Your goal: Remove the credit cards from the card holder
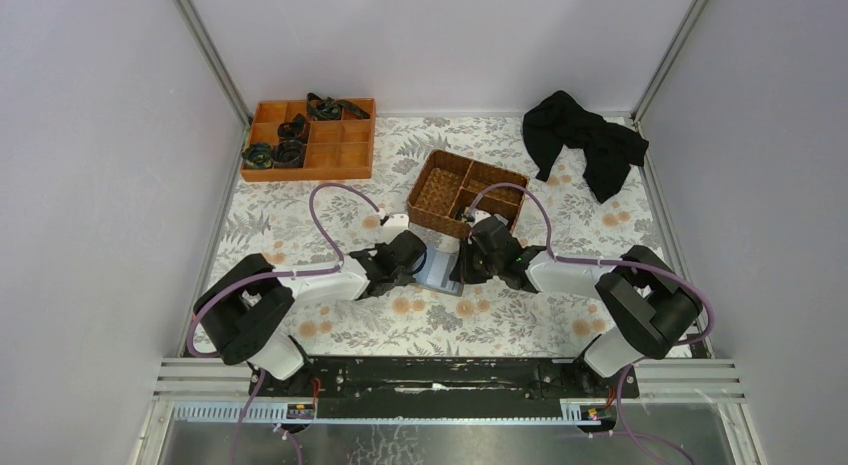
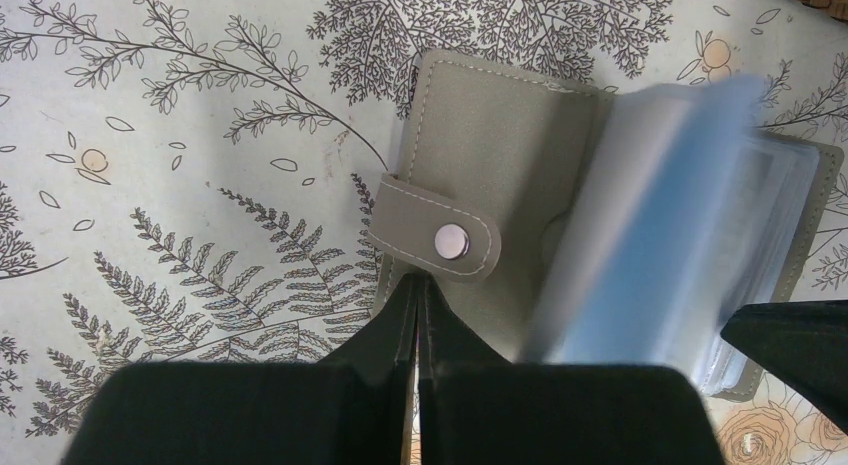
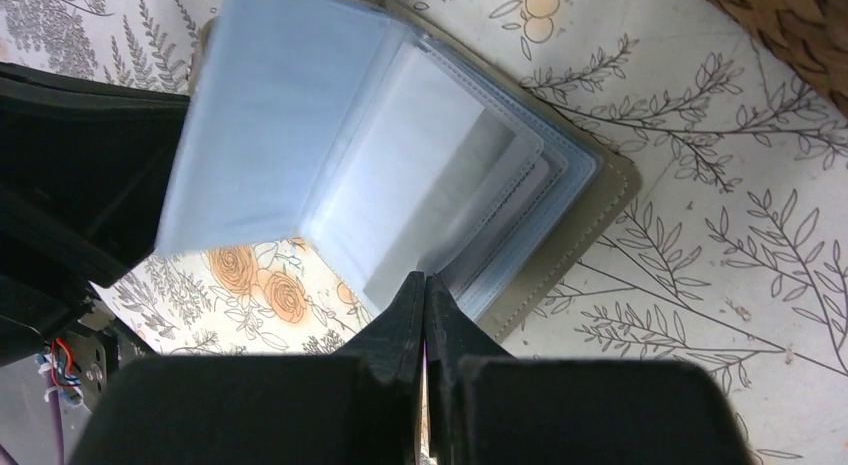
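The card holder point(image 1: 440, 270) lies open on the floral cloth between my two grippers. In the left wrist view its grey-green panel point(image 2: 500, 145) carries a snap strap point(image 2: 440, 240), and a clear plastic sleeve point(image 2: 650, 215) is blurred in mid-flip. My left gripper point(image 2: 418, 283) is shut, its tips on the panel's near edge just below the strap. My right gripper point(image 3: 425, 283) is shut too, its tips against the edge of the fanned sleeves point(image 3: 400, 175). The sleeves are cloudy, so I cannot make out the credit cards.
A brown wicker basket point(image 1: 465, 190) stands just behind the holder. An orange divided tray point(image 1: 340, 145) with dark items sits at the back left. A black cloth point(image 1: 583, 140) lies at the back right. Walls close in on three sides.
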Motion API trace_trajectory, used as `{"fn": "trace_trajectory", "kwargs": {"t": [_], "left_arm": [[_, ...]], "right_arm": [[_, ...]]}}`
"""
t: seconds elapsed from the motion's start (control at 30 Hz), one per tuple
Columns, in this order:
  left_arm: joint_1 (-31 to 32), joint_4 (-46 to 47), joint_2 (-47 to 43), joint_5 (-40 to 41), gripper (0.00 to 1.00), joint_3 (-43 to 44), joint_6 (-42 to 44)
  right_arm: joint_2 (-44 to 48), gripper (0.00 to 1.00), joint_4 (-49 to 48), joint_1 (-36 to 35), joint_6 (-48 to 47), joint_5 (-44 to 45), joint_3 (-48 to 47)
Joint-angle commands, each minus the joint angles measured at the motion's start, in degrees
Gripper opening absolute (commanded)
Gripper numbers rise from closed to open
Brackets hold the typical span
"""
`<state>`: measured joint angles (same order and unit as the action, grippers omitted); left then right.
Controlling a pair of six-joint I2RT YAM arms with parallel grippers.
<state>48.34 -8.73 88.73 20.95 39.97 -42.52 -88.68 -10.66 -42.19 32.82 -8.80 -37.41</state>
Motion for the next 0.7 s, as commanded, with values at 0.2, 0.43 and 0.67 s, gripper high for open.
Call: {"fn": "trace_trajectory", "kwargs": {"t": [0.2,0.43,0.67], "left_arm": [[1.0,-8.4,0.7,-5.6,0.0,-2.3,-0.9],[1.0,-21.6,-15.5,3.0,0.0,2.1,-2.0],[1.3,-15.1,-20.6,1.0,0.0,3.2,0.9]], "right_arm": [[-2.6,0.0,-3.3,0.2,-0.9,-2.6,-3.4],[-2.9,0.0,-3.8,0.2,-0.8,-2.3,-2.3],[-1.8,0.0,-3.9,0.2,-0.7,-2.1,-1.4]]}}
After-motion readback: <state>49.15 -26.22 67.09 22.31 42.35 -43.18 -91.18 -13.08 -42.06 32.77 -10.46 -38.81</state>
